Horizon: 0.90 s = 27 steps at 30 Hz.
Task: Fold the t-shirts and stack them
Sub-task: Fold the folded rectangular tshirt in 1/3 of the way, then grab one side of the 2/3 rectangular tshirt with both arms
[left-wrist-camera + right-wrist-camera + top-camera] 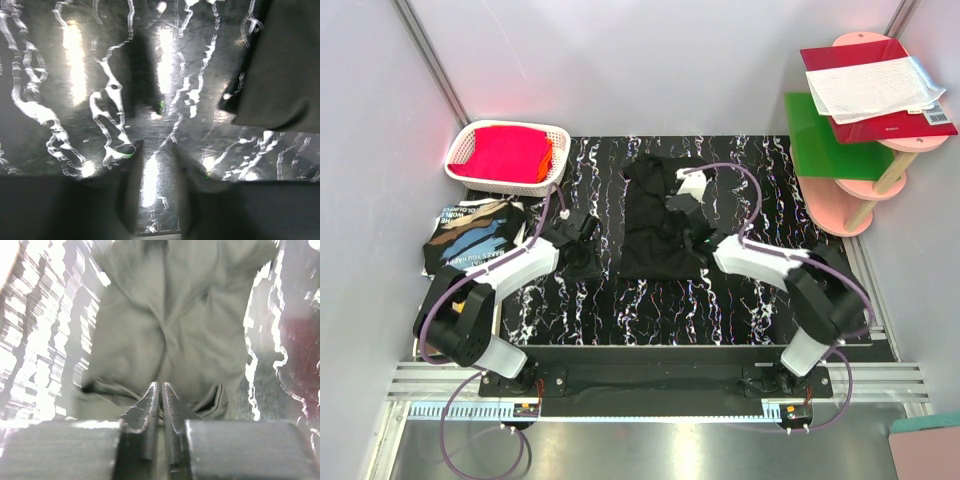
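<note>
Black t-shirt [655,230] rumpled, frame centre on tabletop [770,165], fold unfinished. Right claw [161,386] over its right edge, all but clenched, no cloth seen between tips. Left claw [155,160] released, empty, left of it. Folded printed t-shirt [470,235] far left: likely stack base.

The top camera looks steeply down from above and behind the arm bases, taking in the whole counter [580,300]. The left wrist camera sits low and close to the counter, looking past the left gripper [157,195], with the spread t-shirt [285,65] at its right edge. The right wrist camera looks past the right gripper [161,385] and faces that t-shirt from very near. All three views share it.
</note>
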Tool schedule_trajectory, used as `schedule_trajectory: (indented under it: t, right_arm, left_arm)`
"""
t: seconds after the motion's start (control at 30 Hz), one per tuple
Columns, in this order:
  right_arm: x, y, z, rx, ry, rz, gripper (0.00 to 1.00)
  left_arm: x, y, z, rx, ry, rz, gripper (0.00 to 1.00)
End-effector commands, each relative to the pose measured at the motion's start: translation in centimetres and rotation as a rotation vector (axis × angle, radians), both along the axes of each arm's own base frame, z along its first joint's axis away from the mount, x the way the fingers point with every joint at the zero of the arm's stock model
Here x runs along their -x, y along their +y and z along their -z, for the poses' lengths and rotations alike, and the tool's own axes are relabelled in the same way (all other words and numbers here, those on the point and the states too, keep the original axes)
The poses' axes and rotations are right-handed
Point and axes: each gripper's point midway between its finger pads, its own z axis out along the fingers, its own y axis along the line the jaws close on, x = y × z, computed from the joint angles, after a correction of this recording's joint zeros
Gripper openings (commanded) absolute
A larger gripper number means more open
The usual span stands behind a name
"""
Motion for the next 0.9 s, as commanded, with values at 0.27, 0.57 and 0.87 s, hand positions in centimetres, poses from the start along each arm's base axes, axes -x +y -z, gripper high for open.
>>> schedule_trajectory:
  t: [0.27, 0.57, 0.87]
  right_arm:
    - [7.3, -7.4, -4.3, -0.216, 0.111, 0.142, 1.00]
    - [12.4, -5.4, 4.2, -0.423, 0.445, 0.106, 0.92]
    - [15.2, -2.6, 10.2, -0.553, 0.683, 0.106, 0.90]
  left_arm:
    - [-3.0, -5.9, 2.3, 0.273, -0.018, -0.017, 0.97]
    - [-3.2, -8.2, 4.9, 0.363, 0.055, -0.034, 0.89]
    - [-2.4, -7.1, 5.0, 0.297, 0.095, -0.045, 0.84]
